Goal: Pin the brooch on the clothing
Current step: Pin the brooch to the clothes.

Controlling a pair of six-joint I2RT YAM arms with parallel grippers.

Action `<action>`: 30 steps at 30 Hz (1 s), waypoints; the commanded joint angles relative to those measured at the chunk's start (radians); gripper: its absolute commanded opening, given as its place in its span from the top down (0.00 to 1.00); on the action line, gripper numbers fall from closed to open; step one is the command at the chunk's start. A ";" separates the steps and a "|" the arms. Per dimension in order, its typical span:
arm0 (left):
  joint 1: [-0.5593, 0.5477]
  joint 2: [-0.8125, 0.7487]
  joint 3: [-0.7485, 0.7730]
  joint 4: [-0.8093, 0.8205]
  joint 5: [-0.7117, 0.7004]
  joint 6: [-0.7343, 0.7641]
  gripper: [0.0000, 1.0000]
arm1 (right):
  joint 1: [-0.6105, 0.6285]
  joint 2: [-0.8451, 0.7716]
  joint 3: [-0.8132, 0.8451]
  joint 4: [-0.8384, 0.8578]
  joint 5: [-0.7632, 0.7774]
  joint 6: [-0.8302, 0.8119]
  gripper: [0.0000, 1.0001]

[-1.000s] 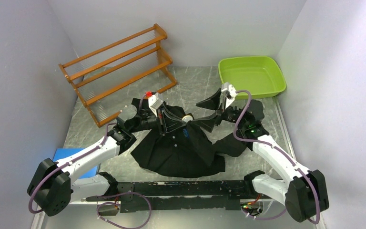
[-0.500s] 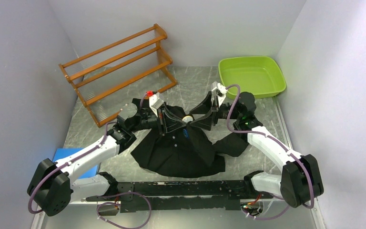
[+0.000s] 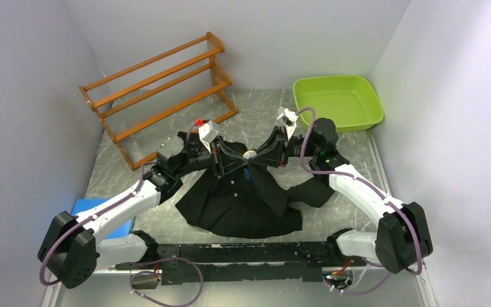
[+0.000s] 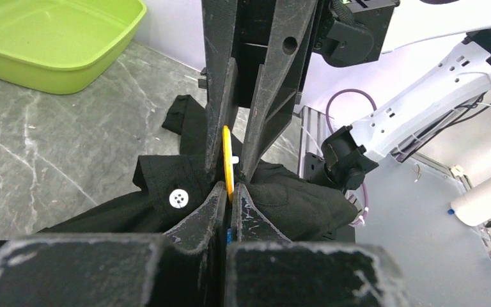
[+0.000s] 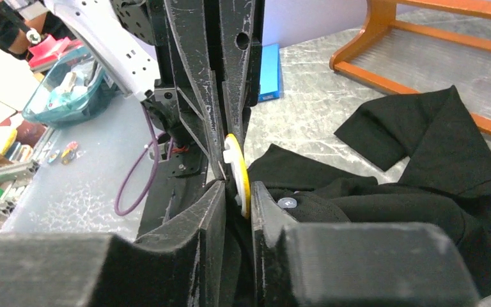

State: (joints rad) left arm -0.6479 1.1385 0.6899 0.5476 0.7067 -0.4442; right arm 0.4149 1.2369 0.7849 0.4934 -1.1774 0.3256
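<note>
left gripper clenched on brooch; wrist and top views show right gripper flanking it, grasp unclear

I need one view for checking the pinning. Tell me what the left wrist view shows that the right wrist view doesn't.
Only the left wrist view: the green tray and the right arm. Only the right wrist view: the wooden rack, the blue box and the left arm. Both: the yellow brooch, seen edge-on between the tips of the left gripper and the right gripper, which meet nose to nose over the black shirt.
</note>
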 commanded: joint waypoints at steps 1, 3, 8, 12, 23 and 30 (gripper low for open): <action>-0.022 -0.007 0.051 0.034 0.057 -0.004 0.97 | 0.005 0.008 0.043 0.010 0.154 0.023 0.84; -0.024 -0.009 0.048 0.032 0.053 -0.004 0.97 | 0.006 0.002 0.039 -0.001 0.204 0.046 0.93; -0.034 -0.015 0.055 -0.009 0.039 0.015 0.97 | 0.012 0.003 0.093 -0.171 0.311 0.021 1.00; -0.046 -0.016 0.060 -0.020 0.034 0.025 0.97 | 0.016 0.003 0.125 -0.267 0.391 0.008 1.00; -0.061 -0.031 -0.018 0.059 -0.019 -0.012 0.97 | 0.010 -0.017 0.016 0.001 0.386 0.229 1.00; -0.070 -0.093 -0.010 -0.055 -0.082 0.060 0.97 | 0.011 -0.035 0.076 -0.183 0.495 0.179 1.00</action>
State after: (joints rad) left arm -0.6632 1.1149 0.6712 0.5011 0.5430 -0.4309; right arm 0.4442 1.2110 0.7921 0.3473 -0.9379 0.5152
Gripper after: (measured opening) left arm 0.046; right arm 0.040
